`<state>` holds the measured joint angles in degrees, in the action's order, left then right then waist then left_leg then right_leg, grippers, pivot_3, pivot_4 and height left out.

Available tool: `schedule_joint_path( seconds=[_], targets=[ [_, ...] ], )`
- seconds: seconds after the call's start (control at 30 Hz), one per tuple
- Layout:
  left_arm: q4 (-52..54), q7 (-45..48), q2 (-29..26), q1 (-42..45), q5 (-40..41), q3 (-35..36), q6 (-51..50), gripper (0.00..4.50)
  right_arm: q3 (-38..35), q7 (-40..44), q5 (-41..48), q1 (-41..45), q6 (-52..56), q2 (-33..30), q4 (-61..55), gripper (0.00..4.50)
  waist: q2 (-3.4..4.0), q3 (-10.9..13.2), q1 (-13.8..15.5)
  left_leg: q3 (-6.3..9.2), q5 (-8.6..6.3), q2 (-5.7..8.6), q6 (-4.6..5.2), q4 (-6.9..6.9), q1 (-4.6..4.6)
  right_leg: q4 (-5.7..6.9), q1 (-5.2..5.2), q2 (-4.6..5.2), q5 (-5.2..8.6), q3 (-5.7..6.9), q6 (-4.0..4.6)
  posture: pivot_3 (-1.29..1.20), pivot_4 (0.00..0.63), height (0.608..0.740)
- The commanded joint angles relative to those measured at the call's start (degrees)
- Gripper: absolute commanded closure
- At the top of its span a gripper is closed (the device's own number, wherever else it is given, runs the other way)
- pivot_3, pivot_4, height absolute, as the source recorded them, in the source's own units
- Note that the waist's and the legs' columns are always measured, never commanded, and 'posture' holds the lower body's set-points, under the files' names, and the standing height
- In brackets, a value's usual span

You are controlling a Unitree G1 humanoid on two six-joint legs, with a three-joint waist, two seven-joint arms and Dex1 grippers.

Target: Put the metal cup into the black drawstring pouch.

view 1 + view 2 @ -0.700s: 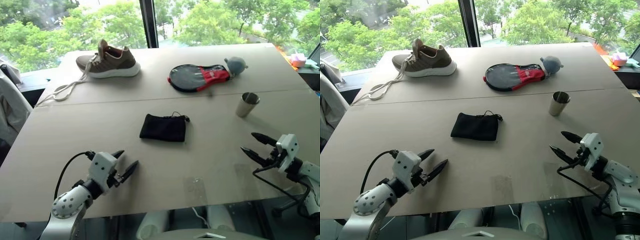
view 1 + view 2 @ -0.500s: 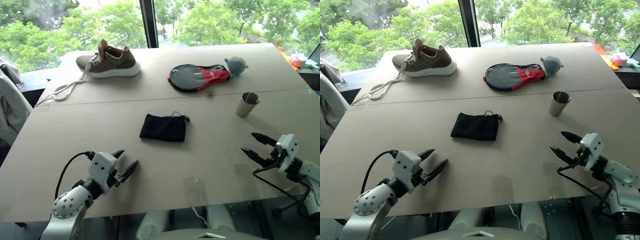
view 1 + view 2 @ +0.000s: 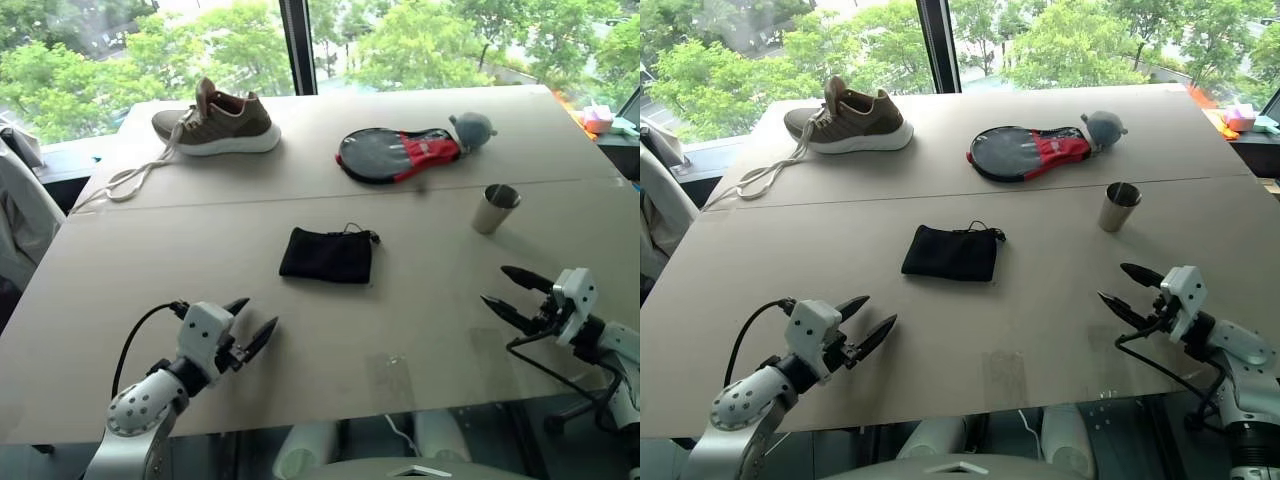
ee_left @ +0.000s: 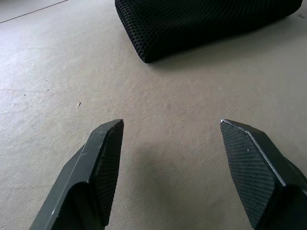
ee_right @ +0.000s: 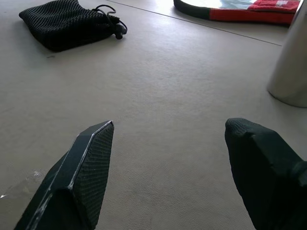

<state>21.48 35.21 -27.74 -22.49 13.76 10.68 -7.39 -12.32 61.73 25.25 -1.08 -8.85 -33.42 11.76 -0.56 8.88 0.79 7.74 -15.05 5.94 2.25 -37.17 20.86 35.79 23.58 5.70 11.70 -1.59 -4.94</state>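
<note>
Across the near half of the desk (image 3: 200,250), a broad bare stretch is left between the two arms, and both grippers are held just inside the near edge, well apart from each other. At the middle of the desk the black drawstring pouch (image 3: 326,256) is laid flat, its long axis running left to right and its mouth and cord turned to the right. Toward the right edge the metal cup (image 3: 494,209) is stood upright, mouth up. Along the far side a shoe (image 3: 218,120) and a black-and-red case (image 3: 398,154) are set. The left gripper (image 3: 252,324) is aimed forward and rightward toward the pouch, fingers spread and empty. The right gripper (image 3: 510,292) is pointed leftward, fingers likewise released, with the cup lying beyond it, apart from the fingers.
</note>
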Motion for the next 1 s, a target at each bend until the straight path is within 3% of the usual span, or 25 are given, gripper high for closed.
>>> schedule_joint_path(
  seconds=[0.03,0.2,0.4,0.6,0.77,1.0],
  targets=[
    [2.1,-0.1,-0.1,0.1,0.9,0.4,0.2,1.20,-1.6,0.8,0.9,0.8,-0.7,-0.8,0.0,0.81,0.02,0.0,0.0,0.00,0.00,0.00,0.00,0.00,0.00,0.00,0.00,0.00,0.00,0.00,0.01,0.00,0.150,0.740],
    [5.4,-0.3,-0.5,1.8,-0.1,-2.0,-1.3,1.20,-1.5,3.2,1.8,0.5,-1.1,-0.8,0.4,0.81,0.05,0.1,0.0,0.00,0.00,0.00,0.00,0.01,0.02,-0.03,0.01,0.00,0.00,0.00,-0.01,0.00,0.150,0.740],
    [12.1,-2.8,-2.0,10.6,-4.9,-10.9,-11.9,1.20,-1.2,11.0,5.9,-2.3,0.0,-1.4,-2.5,0.81,0.08,0.2,0.1,0.03,0.00,0.01,0.00,0.00,0.05,-0.05,-0.01,-0.01,-0.06,0.07,-0.08,0.00,0.150,0.740],
    [7.8,-10.0,4.0,26.3,-13.6,-22.0,-19.1,1.20,-1.0,13.7,9.0,-2.8,3.2,-1.6,-5.9,0.81,0.13,0.4,0.0,0.03,0.00,-0.01,0.00,-0.01,0.04,-0.05,0.00,-0.09,-0.11,0.05,-0.05,0.00,0.150,0.740],
    [4.0,-15.9,10.0,31.7,-20.7,-29.2,-22.6,1.20,-1.4,11.7,8.2,-2.2,3.1,-1.1,-6.6,0.81,0.11,0.4,0.0,0.02,0.00,-0.01,0.01,0.00,0.05,-0.07,0.01,-0.10,-0.17,0.03,0.05,0.00,0.150,0.740],
    [-0.8,-21.5,11.5,37.6,-33.1,-35.4,-28.2,1.20,-1.6,10.0,8.1,-3.2,3.0,-0.8,-7.8,0.81,0.07,0.4,0.1,0.05,0.03,-0.02,0.09,0.00,0.16,-0.10,0.10,-0.13,-0.16,0.04,0.05,0.00,0.150,0.740]
  ],
)
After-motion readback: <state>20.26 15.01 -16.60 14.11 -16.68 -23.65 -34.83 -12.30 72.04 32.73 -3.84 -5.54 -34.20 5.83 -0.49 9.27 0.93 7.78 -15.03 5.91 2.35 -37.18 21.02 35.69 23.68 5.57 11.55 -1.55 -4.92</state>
